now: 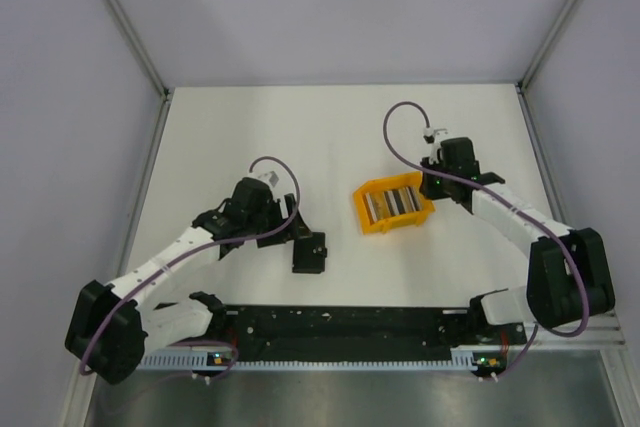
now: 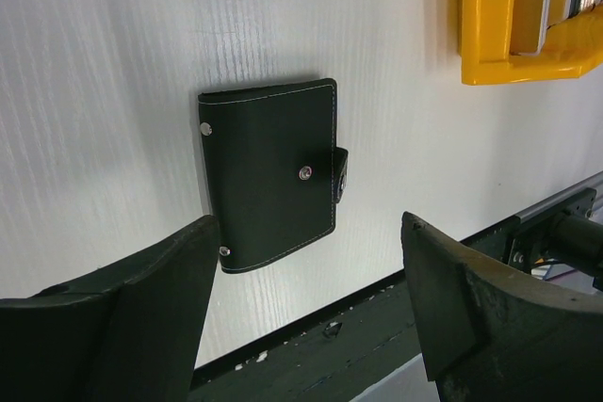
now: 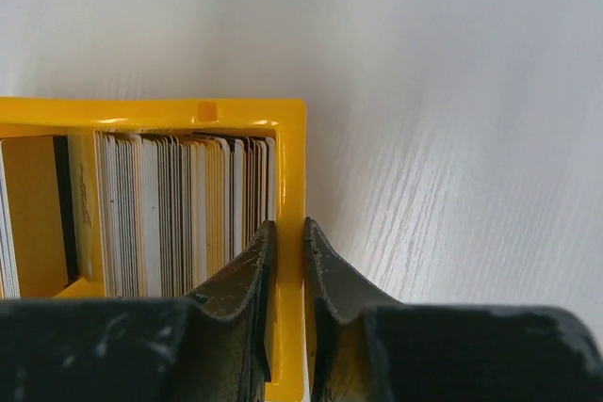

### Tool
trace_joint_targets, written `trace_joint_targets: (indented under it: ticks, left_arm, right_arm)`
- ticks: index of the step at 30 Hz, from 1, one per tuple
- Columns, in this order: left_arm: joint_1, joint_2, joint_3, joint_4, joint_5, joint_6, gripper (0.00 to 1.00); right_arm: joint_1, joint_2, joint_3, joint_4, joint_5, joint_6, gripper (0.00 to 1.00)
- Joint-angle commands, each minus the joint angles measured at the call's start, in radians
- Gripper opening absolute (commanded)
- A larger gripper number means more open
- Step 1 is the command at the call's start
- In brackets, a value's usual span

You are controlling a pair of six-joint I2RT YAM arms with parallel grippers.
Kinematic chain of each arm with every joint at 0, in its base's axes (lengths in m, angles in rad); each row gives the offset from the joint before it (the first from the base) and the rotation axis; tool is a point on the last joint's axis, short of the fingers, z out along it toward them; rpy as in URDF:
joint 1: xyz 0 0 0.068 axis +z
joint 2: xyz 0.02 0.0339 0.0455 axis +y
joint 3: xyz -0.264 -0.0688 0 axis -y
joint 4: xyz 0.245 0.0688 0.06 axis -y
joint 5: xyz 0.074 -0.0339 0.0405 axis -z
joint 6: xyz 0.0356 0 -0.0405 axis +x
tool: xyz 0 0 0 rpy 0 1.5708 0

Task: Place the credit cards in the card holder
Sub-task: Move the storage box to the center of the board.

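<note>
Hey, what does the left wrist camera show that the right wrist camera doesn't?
Only left wrist: the closed black card holder lying flat on the table, ahead of the open left gripper. Only right wrist: the credit cards as a packed row, and the right gripper pinching the yellow bin by its side wall. Both: that yellow bin and the white table.

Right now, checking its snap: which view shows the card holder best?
Left wrist view: the card holder lies closed, large, snap and stitching clear. The top view shows only a small dark square; the right wrist view misses it.
</note>
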Motion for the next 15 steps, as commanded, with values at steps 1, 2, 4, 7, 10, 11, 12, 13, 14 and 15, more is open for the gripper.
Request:
trace_joint_targets:
  ticks: [1, 2, 4, 7, 10, 11, 12, 13, 14, 15]
  left_arm:
    - [-0.004, 0.014, 0.04, 0.043, 0.026, 0.027, 0.81]
    - [-0.004, 0.015, 0.04, 0.043, 0.029, 0.031, 0.81]
    - [-0.004, 0.017, 0.041, 0.04, 0.037, 0.036, 0.81]
    - [-0.002, 0.017, 0.038, 0.038, 0.039, 0.04, 0.81]
    - [-0.004, 0.018, 0.038, 0.037, 0.042, 0.045, 0.81]
    - [-0.004, 0.018, 0.037, 0.038, 0.042, 0.045, 0.81]
    - [-0.002, 0.02, 0.037, 0.04, 0.042, 0.045, 0.81]
    - [-0.004, 0.02, 0.038, 0.04, 0.045, 0.044, 0.81]
    - [-0.004, 0.02, 0.035, 0.041, 0.048, 0.044, 0.81]
    - [-0.004, 0.018, 0.035, 0.043, 0.048, 0.044, 0.81]
  right_arm:
    - [-0.01, 0.048, 0.063, 0.027, -0.101, -0.133, 0.09]
    - [-0.01, 0.054, 0.066, 0.018, -0.104, -0.146, 0.08]
    - [-0.01, 0.058, 0.066, 0.02, -0.112, -0.172, 0.08]
    - [-0.011, 0.041, 0.04, 0.059, -0.103, -0.237, 0.07]
    - [-0.015, 0.024, 0.036, 0.067, -0.094, -0.241, 0.09]
    - [-0.015, 0.021, 0.026, 0.079, -0.08, -0.25, 0.09]
    - [-0.016, 0.016, 0.017, 0.088, -0.075, -0.255, 0.09]
    - [-0.018, 0.015, 0.013, 0.093, -0.078, -0.257, 0.09]
    - [-0.016, 0.013, 0.011, 0.099, -0.083, -0.257, 0.1]
    - [-0.018, 0.012, 0.011, 0.098, -0.087, -0.254, 0.11]
